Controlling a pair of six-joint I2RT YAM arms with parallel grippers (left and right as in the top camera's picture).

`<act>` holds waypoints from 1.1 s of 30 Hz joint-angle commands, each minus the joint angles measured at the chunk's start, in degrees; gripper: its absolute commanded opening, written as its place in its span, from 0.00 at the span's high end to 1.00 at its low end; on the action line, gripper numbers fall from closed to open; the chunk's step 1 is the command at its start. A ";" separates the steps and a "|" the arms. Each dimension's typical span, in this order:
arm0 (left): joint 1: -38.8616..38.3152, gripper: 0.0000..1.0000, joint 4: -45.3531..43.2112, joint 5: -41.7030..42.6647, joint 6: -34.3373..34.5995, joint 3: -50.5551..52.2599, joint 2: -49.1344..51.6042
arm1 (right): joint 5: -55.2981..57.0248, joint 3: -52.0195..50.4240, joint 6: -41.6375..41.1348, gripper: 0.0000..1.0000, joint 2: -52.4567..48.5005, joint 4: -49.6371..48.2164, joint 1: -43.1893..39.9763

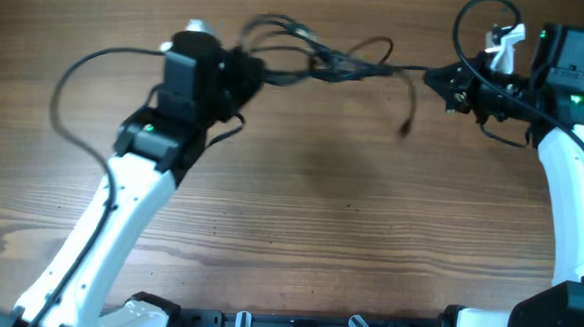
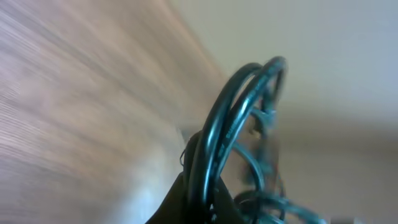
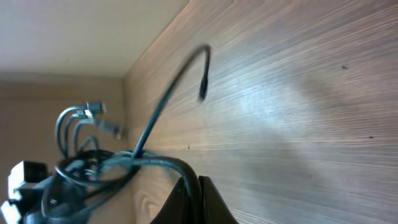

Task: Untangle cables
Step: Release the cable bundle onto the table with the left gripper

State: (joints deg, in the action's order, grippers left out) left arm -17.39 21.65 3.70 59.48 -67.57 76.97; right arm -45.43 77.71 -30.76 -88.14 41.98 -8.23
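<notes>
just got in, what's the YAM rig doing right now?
Both arms are on the cables. The left hand is shut on one side of the black tangle. The right hand is shut on a strand at the other side, so the bundle is strung between them over the table. The knot in the middle is not yet undone, and one loose plug end hangs free.

Soft, even light falls from above in the overhead view. The counter (image 1: 348,247) is bright without glare, with only a faint, diffuse shadow at mid-frame below the cables (image 1: 322,63), which look slightly soft. The left wrist view is heavily blurred: the wood grain smears into streaks and the looped cables are fuzzy. The right wrist view is sharper, with crisp grain at right, while the cables at lower left are out of focus.
</notes>
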 commanded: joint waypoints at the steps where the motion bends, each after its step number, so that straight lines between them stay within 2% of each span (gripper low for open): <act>1: 4.20 0.96 0.98 -20.46 2.40 0.79 -3.56 | 14.32 1.36 0.59 0.96 1.36 -0.61 -3.85; 3: 3.34 0.96 2.05 -18.23 1.88 0.81 -3.76 | 14.62 1.36 0.66 0.96 1.33 -0.48 -3.85; 4: 2.95 0.96 2.12 -15.08 -1.07 0.81 -3.76 | 14.58 1.36 0.81 0.96 1.33 -0.48 -3.85; 9: 1.18 0.96 0.92 9.29 -27.45 0.81 -3.67 | 11.10 1.36 4.31 0.96 1.36 -0.96 -3.85; 12: 0.07 0.96 0.42 16.41 -36.50 0.81 -3.67 | 9.81 1.36 5.53 0.96 1.36 -0.33 -3.85; 14: -0.22 0.96 -0.59 19.98 -39.95 0.81 -3.67 | 9.84 1.36 5.99 0.95 1.36 0.42 -3.85; 15: -0.20 0.90 -1.16 21.09 -39.71 0.81 -3.67 | 9.99 1.36 6.19 0.96 1.36 0.72 -3.85; 16: -0.20 0.71 -1.92 22.93 -39.56 0.81 -3.67 | 10.23 1.36 6.60 0.96 1.36 1.36 -3.85; 20: -1.11 0.34 -0.20 24.33 -39.47 0.81 -3.23 | 13.18 1.36 6.58 0.92 1.36 3.10 -3.85; 26: -3.76 0.25 8.63 20.92 -39.26 0.83 1.29 | 18.71 0.74 6.62 0.87 1.33 6.95 -3.54; 31: -5.29 0.23 8.17 16.57 -34.56 0.83 6.45 | 18.73 -0.48 6.80 0.72 1.25 6.86 -0.63; 33: -5.38 0.23 6.14 16.57 -32.98 0.83 7.89 | 20.92 -0.48 6.58 0.61 1.14 6.43 1.07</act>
State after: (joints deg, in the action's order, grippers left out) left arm -22.41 30.02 22.68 23.31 -67.11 82.50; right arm -27.99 77.69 -24.86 -87.96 48.86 -10.04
